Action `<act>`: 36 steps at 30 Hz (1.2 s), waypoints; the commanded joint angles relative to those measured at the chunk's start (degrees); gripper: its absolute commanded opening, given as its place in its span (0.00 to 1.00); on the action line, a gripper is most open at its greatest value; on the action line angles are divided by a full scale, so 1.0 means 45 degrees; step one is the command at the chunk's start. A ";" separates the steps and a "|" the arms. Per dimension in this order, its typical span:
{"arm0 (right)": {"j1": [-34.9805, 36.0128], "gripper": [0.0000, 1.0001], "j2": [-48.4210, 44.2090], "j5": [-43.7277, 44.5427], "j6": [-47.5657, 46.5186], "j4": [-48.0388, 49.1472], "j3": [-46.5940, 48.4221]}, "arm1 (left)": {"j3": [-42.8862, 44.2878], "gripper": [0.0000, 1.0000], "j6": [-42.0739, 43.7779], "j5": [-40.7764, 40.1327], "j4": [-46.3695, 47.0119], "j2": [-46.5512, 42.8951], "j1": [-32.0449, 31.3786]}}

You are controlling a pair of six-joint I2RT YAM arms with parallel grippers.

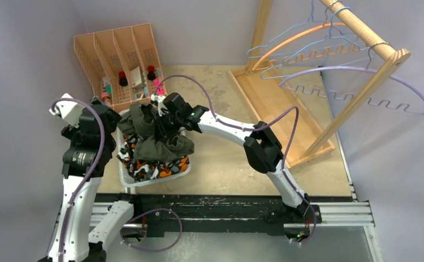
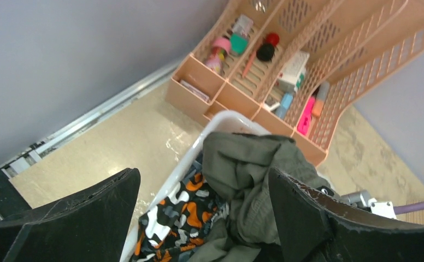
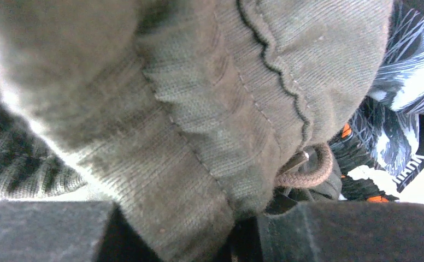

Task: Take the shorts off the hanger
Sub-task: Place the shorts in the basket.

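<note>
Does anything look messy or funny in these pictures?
Yes. The olive green shorts are bunched in a crumpled heap on top of the white basket. They spill past its rim instead of lying flat inside, and the right gripper is shut on them.

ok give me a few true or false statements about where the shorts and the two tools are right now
1. The right tool is shut on the olive green shorts. True.
2. The left tool grips the orange camouflage shorts. False: it is open and holds nothing.
3. The olive green shorts lie on top of the orange camouflage shorts in the white basket. True.
4. A pair of shorts hangs on the wooden rack. False: the hangers there are bare.
</note>
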 commanded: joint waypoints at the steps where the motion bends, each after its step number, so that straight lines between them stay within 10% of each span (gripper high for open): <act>1: 0.0602 0.32 -0.0830 0.0791 -0.0474 -0.0759 -0.0947 | -0.0291 0.84 0.0215 0.1698 0.0871 0.0485 0.0078; 10: 0.0955 0.46 -0.3337 -0.0563 -0.0549 0.1530 -0.2761 | -0.0990 0.76 0.0527 0.4198 0.2119 0.1131 0.0077; 19: 0.0818 0.55 -0.3331 -0.4094 0.1778 0.5442 -0.4846 | -0.2805 0.44 0.0363 0.5660 0.2953 0.2398 0.0077; 36: 0.0825 0.85 -0.6489 0.2705 -0.1102 0.0065 -0.3538 | -0.5644 0.35 -0.0388 0.4815 0.3529 0.3138 0.0078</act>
